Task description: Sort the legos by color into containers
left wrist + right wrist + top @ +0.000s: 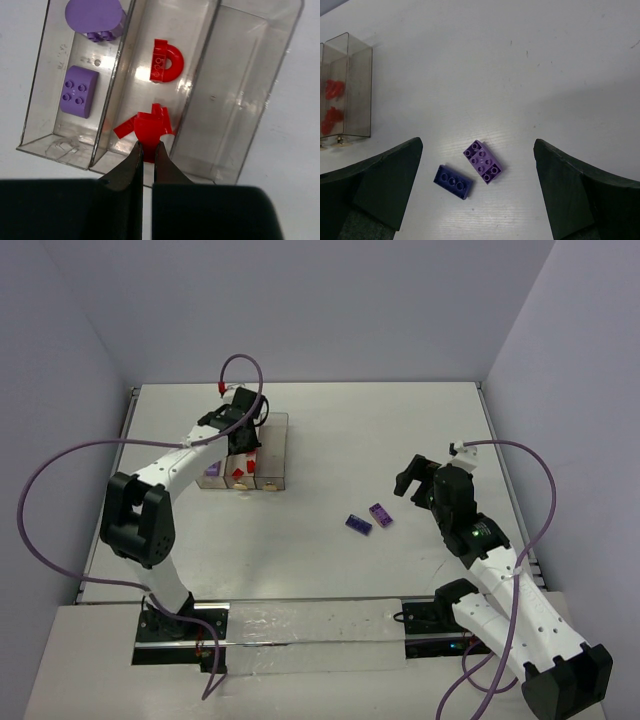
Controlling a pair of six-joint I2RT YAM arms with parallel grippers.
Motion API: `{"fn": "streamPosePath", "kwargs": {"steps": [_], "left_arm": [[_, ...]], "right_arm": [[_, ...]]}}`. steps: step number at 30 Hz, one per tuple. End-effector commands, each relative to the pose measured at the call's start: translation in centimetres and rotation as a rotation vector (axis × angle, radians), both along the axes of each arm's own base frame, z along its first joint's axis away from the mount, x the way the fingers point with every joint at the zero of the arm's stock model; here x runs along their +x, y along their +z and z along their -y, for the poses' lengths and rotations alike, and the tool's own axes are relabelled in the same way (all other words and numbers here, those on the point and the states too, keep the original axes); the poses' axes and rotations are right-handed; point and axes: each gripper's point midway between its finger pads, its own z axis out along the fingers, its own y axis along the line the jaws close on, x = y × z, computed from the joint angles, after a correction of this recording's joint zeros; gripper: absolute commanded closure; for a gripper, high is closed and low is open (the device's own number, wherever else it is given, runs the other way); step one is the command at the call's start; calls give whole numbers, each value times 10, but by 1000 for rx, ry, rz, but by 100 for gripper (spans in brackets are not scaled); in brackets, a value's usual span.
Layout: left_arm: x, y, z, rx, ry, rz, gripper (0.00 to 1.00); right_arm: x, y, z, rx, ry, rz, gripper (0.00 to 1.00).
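Left arm (170,465): reaches forward from its base, elbow up, wrist tipped down over the containers (272,455)

Left pincer (148,149) is clamped tight on a red piece (150,129), one tip on each side of it, at the near end of the middle compartment. More red lies right against the held piece, just past my tips, and I can't tell them apart. Further ahead of the tips, in the same compartment, is a red arch (167,62), lying flat. Ahead and left of the tips, in the left compartment, is a purple square block (78,91), with a purple rounded block (95,17) beyond it. The clear divider wall stands between my tips and those two. The right compartment runs along the right side of my tips

Right arm (490,560): rises from its base and leans forward-left, wrist angled down at the table (400,420), well apart from the containers

Right pincer (477,150) is spread wide and grips nothing. Two bricks lie flat on the table in the gap between my fingers: a dark purple brick (453,181) nearer my left finger, and a light purple brick (482,162) just beside it, studs up. Far ahead and left of my left finger I see the end of the containers, red bits inside
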Motion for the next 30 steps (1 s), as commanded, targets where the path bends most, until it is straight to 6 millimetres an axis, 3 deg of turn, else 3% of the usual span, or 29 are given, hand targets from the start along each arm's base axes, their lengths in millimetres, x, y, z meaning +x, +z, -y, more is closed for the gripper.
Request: {"fn": "streamPosePath", "kwargs": {"steps": [1,4,5,6,7,9,13,15,19,23,27,30], "left_arm": [[15,-5,-10,1,53,16,96],[15,-18,-11,17,57,-5,70],[15,-18,-12,20,63,-4,69],[14,-20,-13,23,64,-8,61],[13,-19,-15,28,69,-6,45],[13,-17,-14,25,64,4,32],[12,-1,-10,1,50,36,31],[7,12,5,-26,-1,63,32],[-27,25,80,-12,-218,93,32],[-76,11,150,-34,-455,40,31],[-110,6,191,-104,-598,2,29],[-135,2,225,-153,-698,-26,15]], "right_arm": [[4,17,0,13,-5,57,0],[4,17,-1,13,-2,56,0],[4,17,-1,13,-1,55,0],[4,18,-1,14,0,56,0],[4,18,-2,18,2,57,0],[4,18,-3,20,7,56,0],[5,21,-4,19,12,61,0],[6,21,-3,16,10,62,0],[7,21,-3,15,3,61,0],[5,18,-2,17,-3,58,0],[4,16,-1,17,-7,55,0],[4,15,0,18,-13,57,0]]}}
